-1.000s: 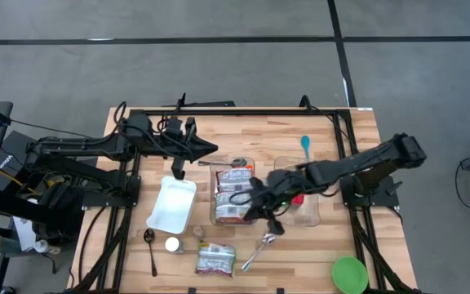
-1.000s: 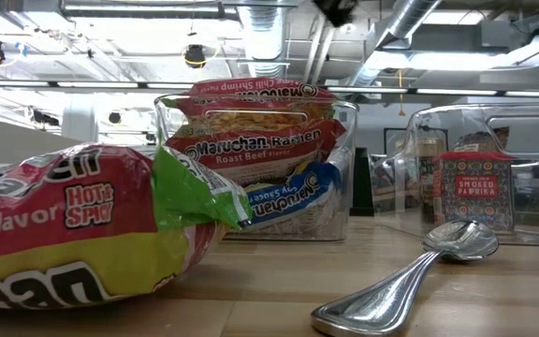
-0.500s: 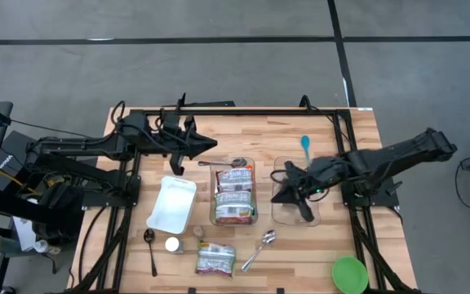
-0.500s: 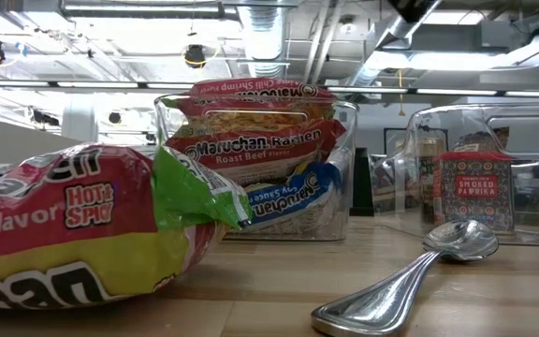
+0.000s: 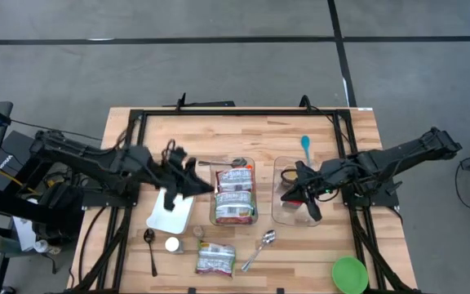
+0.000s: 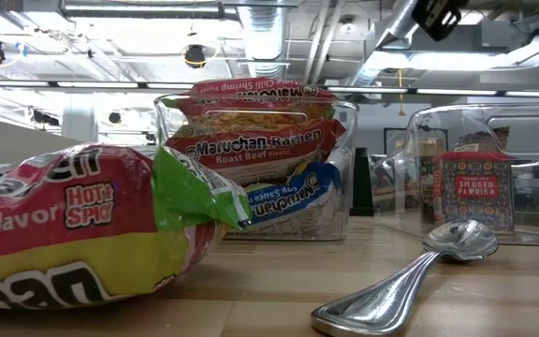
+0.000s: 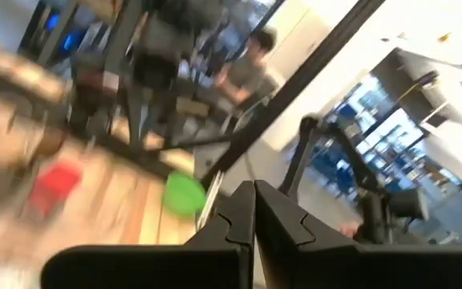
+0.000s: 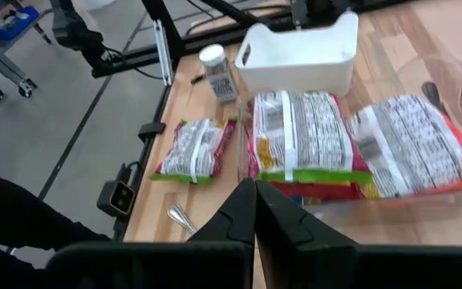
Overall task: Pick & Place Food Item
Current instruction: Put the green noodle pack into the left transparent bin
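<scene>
— Since a second ago, what has shifted?
— Both arms. The left gripper (image 5: 205,187) has swung from the far side of the light wooden slat table (image 5: 357,131) down over the white rectangular plastic tray (image 5: 166,216), still moving, its tip now just beside the clear plastic bin of ramen packets (image 5: 235,194). The right gripper (image 5: 287,194) has pulled back off that bin and now hangs over the second clear plastic bin (image 5: 297,214), the one with the red paprika tin (image 6: 474,190).
— Fingers?
— Pressed together on both, nothing between them; each wrist view shows its two dark fingers meeting along one line.
— And the food?
— Three ramen packets sit stacked in the first bin. A fourth, the red-and-green hot-and-spicy ramen packet (image 5: 215,258), lies loose on the table near its front edge, between a small white-capped shaker jar (image 5: 173,244) and a silver metal spoon (image 5: 259,249), touching neither.
— Anything else?
— A green round bowl (image 5: 349,274) at the front right corner, a blue plastic spoon (image 5: 305,146) farther back, a dark spoon (image 5: 151,247) by the tray.
</scene>
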{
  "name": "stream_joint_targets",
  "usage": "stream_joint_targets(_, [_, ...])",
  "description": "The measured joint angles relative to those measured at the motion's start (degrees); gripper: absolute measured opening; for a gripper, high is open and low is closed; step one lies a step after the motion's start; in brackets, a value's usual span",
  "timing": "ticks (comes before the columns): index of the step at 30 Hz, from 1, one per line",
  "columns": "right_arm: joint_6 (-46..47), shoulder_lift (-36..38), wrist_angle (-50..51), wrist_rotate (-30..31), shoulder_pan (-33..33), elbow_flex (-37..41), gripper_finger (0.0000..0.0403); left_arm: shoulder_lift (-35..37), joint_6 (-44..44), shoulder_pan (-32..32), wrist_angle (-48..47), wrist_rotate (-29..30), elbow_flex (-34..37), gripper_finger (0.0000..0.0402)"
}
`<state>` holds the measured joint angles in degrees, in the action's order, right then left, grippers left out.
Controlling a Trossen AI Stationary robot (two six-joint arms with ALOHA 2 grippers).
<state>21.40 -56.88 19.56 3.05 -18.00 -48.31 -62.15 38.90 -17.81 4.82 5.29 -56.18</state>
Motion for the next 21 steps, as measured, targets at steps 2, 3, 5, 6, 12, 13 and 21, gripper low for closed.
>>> stream_joint_targets(2, [0.71, -0.07, -0.01, 0.02, 0.0, 0.39, 0.0, -1.15, 0.97, -3.77, -0.7, 2.84, 0.02, 0.0])
stream_joint_targets(3, [0.95, -0.11, -0.01, 0.0, 0.0, 0.5, 0.0, -1.99, 1.22, -5.6, -0.72, 4.25, 0.02, 0.0])
stream_joint_targets(5, [1.13, -0.11, 0.1, 0.0, 0.0, 0.59, 0.0, -3.93, 1.29, -9.08, -0.96, 6.33, 0.02, 0.0])
stream_joint_targets(6, [1.13, -0.11, 0.04, 0.0, 0.0, 0.59, 0.0, -5.18, 1.46, -10.64, -0.76, 7.23, 0.02, 0.0])
stream_joint_targets(12, [1.13, -0.04, -0.1, 0.0, 0.0, 0.59, 0.0, -13.48, 4.96, -17.33, 0.03, 10.93, 0.02, 0.0])
stream_joint_targets(13, [1.13, -0.04, -0.08, 0.0, 0.0, 0.59, 0.0, -14.88, 6.2, -18.18, 0.08, 11.01, 0.02, 0.0])
stream_joint_targets(21, [1.13, -0.13, -0.08, 0.0, 0.0, 0.59, 0.0, -23.53, 21.32, -22.45, 0.71, 11.23, 0.02, 0.0])
